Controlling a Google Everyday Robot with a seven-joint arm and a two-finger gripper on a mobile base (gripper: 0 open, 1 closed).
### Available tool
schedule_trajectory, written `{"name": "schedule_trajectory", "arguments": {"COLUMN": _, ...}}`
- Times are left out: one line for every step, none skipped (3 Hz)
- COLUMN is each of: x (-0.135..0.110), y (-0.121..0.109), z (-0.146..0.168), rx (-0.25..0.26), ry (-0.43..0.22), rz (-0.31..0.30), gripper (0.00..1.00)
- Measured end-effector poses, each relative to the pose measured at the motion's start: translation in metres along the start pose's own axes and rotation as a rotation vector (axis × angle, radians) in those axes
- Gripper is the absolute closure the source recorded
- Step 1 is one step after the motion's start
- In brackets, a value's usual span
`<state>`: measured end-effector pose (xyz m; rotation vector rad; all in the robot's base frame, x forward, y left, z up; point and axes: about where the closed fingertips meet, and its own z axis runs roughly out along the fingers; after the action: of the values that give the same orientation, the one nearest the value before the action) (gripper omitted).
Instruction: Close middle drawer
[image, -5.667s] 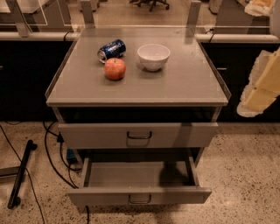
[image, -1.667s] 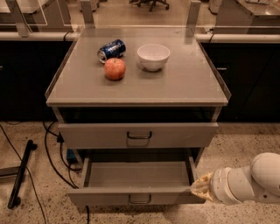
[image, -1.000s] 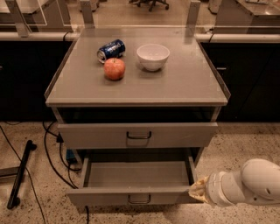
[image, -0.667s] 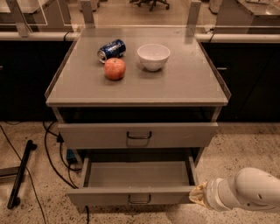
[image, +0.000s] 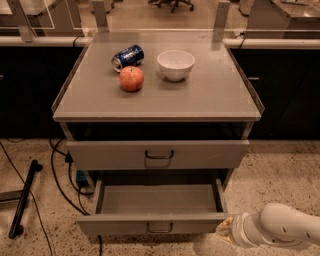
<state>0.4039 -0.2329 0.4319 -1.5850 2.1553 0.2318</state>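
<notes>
The middle drawer (image: 159, 226) is pulled far out, showing its shallow grey tray (image: 157, 199) and a small dark loop handle on the low front. Above it, the taller top drawer (image: 159, 154) stands slightly out from the cabinet. The lowest drawer is out of view. My gripper (image: 223, 230) is at the bottom right, at the end of the white arm (image: 282, 231), right at the right front corner of the middle drawer's front panel.
On the cabinet top (image: 215, 95) lie a blue soda can (image: 128, 56) on its side, a red apple (image: 132, 78) and a white bowl (image: 175, 64). Black cables (image: 60, 175) and a dark pole (image: 22, 200) lie on the speckled floor at left. Dark counters flank the cabinet.
The arm came down from the upper right to the drawer's right front corner and has since sunk slightly lower. The middle drawer has not visibly moved.
</notes>
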Motion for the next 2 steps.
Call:
{"name": "schedule_trajectory", "arguments": {"x": 0.010, "y": 0.003, "z": 0.026, "rx": -0.007, "ry": -0.016, "rz": 0.001, "gripper": 1.00}}
{"name": "schedule_trajectory", "arguments": {"x": 0.002, "y": 0.000, "z": 0.036, "rx": 0.037, "ry": -0.078, "rz": -0.023, "gripper": 1.00}}
